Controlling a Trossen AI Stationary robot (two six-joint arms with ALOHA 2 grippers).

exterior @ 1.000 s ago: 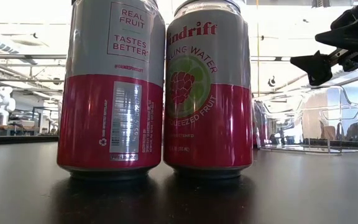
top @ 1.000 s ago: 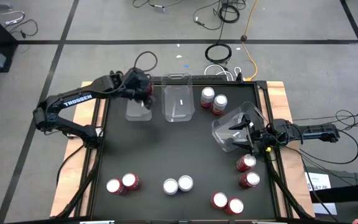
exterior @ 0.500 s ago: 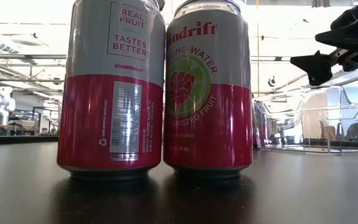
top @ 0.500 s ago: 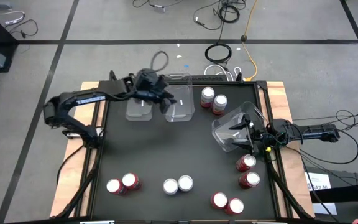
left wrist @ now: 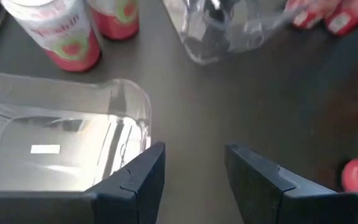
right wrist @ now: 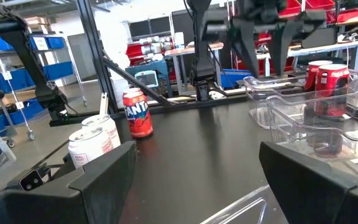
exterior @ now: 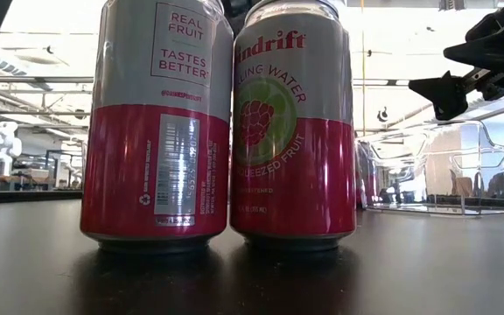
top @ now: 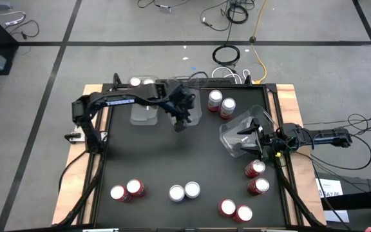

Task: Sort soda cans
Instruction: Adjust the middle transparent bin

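Along the near edge of the desk (top: 172, 154): a red pair (top: 126, 190) on the left, a silver pair (top: 183, 191) in the middle and a second red pair (top: 235, 210) towards the right. All upright, long axes vertical, well apart from either arm.

A little farther back on the right side, two more red cans (top: 256, 177), one just behind the other, close below the right gripper (top: 250, 136).

Right fingers (right wrist: 104, 174) spread wide and gripping nothing, poised over the skewed clear bin (top: 237, 132). No can visible inside it.

Mid-desk, left gripper (top: 181, 121) reached across from the left, at the near rim of the middle bin (top: 187, 103). Fingers (left wrist: 138, 180) parted and empty, bare desk between them.

From those fingers, the closest cans are the upright red pair (top: 221, 102), lying farther back and to the right, just beside the middle bin. Left arm judged better placed for them, with a grasp from the side across the body.

Middle bin apparently empty, only a pale label showing in it.

At the far edge, inside the left bin, two silver tops (top: 142, 82) side by side; body colour not visible.
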